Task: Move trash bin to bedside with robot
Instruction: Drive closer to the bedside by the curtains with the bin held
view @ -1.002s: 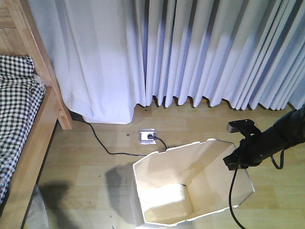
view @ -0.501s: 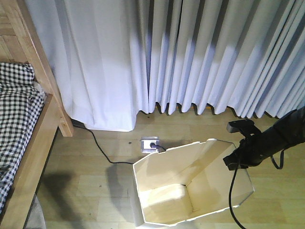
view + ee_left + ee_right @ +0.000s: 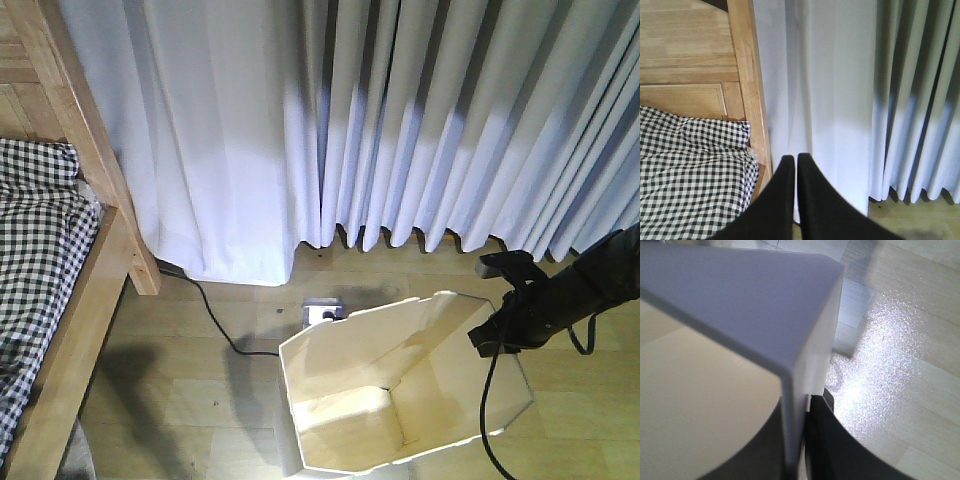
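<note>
The right gripper (image 3: 799, 440) is clamped on the thin rim wall of the trash bin (image 3: 370, 345), which hangs above the floor (image 3: 190, 380) at 6 o'clock in the front view, the bed (image 3: 75, 330) lying well apart at the bin's 9 o'clock, while the left gripper (image 3: 796, 167), nearer the bed, has its jaws together on nothing
</note>
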You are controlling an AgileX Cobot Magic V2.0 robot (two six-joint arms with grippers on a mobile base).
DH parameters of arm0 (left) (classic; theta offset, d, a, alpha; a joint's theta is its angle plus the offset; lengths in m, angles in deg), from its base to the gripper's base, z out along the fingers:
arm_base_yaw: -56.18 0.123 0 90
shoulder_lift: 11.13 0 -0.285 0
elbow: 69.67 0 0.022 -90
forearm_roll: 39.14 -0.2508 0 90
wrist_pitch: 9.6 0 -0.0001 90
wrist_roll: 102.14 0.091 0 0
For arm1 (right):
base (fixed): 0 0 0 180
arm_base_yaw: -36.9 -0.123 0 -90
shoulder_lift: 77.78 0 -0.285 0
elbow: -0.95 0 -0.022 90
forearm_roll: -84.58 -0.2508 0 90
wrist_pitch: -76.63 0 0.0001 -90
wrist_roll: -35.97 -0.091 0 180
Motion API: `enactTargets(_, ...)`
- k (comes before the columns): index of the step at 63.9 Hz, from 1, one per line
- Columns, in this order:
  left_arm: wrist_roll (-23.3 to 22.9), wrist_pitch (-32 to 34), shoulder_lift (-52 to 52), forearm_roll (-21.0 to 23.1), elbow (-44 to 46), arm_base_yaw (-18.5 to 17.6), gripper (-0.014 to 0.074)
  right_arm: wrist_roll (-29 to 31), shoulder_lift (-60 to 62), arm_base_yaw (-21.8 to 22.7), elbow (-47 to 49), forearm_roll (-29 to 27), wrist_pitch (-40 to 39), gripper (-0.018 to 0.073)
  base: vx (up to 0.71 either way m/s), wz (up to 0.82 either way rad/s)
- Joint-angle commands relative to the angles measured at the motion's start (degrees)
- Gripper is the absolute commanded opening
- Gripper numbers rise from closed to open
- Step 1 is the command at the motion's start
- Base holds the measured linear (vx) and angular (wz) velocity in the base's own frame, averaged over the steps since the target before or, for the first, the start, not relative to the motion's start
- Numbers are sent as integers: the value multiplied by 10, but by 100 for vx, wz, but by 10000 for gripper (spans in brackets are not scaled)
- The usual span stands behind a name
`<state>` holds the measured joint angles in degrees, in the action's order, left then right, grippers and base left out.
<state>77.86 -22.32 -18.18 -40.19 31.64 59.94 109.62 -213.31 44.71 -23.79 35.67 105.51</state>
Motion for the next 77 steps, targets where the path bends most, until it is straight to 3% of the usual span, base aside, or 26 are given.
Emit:
enactTargets(1, 0, 40, 8, 2, -11, 1, -6, -3, 41, 1, 8, -37, 84, -5, 6, 3)
enactTargets(68, 0, 40, 8, 2, -11, 1, -6, -3, 41, 1, 8, -39, 84, -5, 2, 0)
enactTargets(77, 0, 40, 8, 2, -11, 1, -6, -52, 32, 1, 16, -54, 75, -5, 0, -1)
